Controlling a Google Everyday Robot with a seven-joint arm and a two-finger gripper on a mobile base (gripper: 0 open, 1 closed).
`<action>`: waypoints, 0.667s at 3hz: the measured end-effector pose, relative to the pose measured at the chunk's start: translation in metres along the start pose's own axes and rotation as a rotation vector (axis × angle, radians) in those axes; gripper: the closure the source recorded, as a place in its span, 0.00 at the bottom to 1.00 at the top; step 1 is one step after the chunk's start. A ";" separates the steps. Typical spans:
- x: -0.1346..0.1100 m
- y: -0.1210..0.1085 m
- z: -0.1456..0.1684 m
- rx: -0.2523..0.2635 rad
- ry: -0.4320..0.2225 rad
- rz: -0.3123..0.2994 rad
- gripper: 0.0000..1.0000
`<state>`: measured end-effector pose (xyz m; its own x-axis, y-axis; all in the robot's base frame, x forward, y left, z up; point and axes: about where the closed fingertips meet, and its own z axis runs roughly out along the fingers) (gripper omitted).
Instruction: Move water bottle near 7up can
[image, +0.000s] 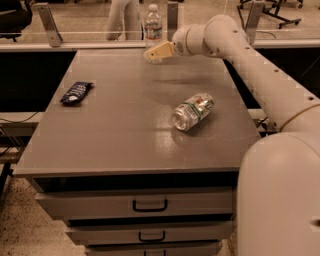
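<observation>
The water bottle (153, 23) stands upright at the far edge of the grey table (115, 135), clear with a white cap and a pale label. The 7up can (193, 111) lies on its side right of the table's middle, silvery with a green and white label. My gripper (151, 54) with cream fingers hangs just in front of the bottle's lower part, reaching in from the right on the white arm (250, 60). It is not holding the bottle.
A dark blue snack bag (76, 92) lies at the table's left side. Drawers with handles (150, 205) are under the tabletop. A glass rail with metal posts (47, 17) runs behind the table. My white base (280, 195) fills the lower right.
</observation>
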<state>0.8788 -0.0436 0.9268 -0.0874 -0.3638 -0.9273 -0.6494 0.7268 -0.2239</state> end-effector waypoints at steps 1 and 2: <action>-0.001 -0.010 0.032 0.014 -0.048 0.067 0.00; -0.012 -0.010 0.053 0.004 -0.092 0.100 0.00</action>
<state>0.9264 -0.0152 0.9238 -0.0814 -0.2346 -0.9687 -0.6377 0.7592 -0.1303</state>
